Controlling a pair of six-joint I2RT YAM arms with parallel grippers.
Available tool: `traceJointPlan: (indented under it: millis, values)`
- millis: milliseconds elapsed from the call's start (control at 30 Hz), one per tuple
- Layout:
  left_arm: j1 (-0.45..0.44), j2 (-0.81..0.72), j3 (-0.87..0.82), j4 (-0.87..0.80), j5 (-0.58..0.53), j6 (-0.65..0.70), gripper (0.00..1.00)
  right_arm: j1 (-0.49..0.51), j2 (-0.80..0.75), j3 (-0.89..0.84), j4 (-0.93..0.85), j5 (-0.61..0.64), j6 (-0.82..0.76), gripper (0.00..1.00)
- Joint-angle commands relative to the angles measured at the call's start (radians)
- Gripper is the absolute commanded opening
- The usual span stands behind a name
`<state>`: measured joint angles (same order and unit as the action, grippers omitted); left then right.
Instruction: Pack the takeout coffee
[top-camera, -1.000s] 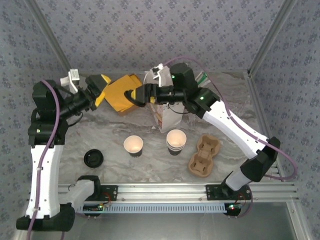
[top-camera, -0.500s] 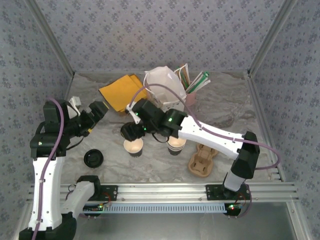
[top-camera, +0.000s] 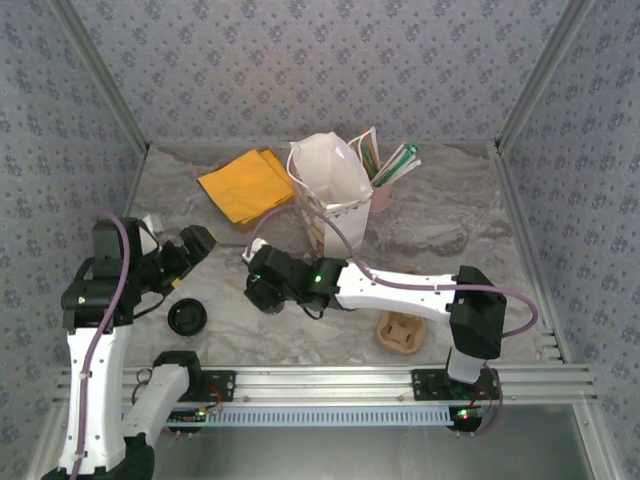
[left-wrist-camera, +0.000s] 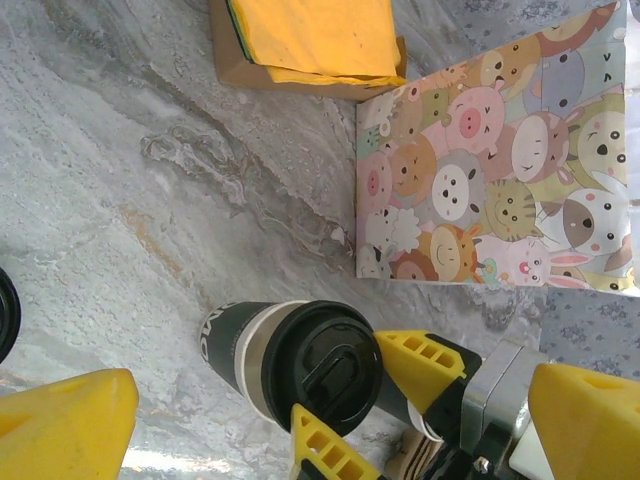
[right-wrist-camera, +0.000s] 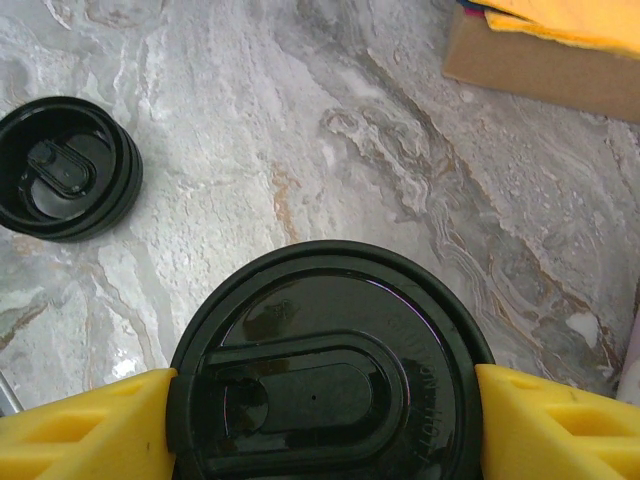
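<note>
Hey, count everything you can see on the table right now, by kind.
Black lids: 2
Paper coffee cups: at least 2
Animal-print bag: 1
Cardboard cup carrier: 1
Pink cup with straws: 1
Yellow paper stack: 1
Total: at least 8

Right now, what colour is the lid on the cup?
The lid is black; right wrist view.

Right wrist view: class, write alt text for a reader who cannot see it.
A black lid is gripped between the right hand's two yellow fingers. Beyond it on the grey marbled table lie a second black lid, upper left, and cardboard under yellow paper, upper right.
</note>
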<state>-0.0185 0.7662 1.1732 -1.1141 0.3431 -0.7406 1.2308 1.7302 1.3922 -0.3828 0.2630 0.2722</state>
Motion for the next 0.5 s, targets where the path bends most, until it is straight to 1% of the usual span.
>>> traceJointPlan:
  millis: [0,233,467]
  values:
    - [0.008,-0.009,0.001,-0.038,-0.006,0.023,1.0,0.004,-0.008,-0.035,0.07,0.047,0.026,0.73]
    - [0.008,-0.009,0.003,-0.041,-0.003,0.015,1.0,0.004,-0.044,-0.113,0.143,0.034,0.094,0.73]
    - [0.008,-0.009,-0.004,-0.038,0.003,0.011,1.0,0.006,-0.061,-0.135,0.168,0.032,0.12,0.73]
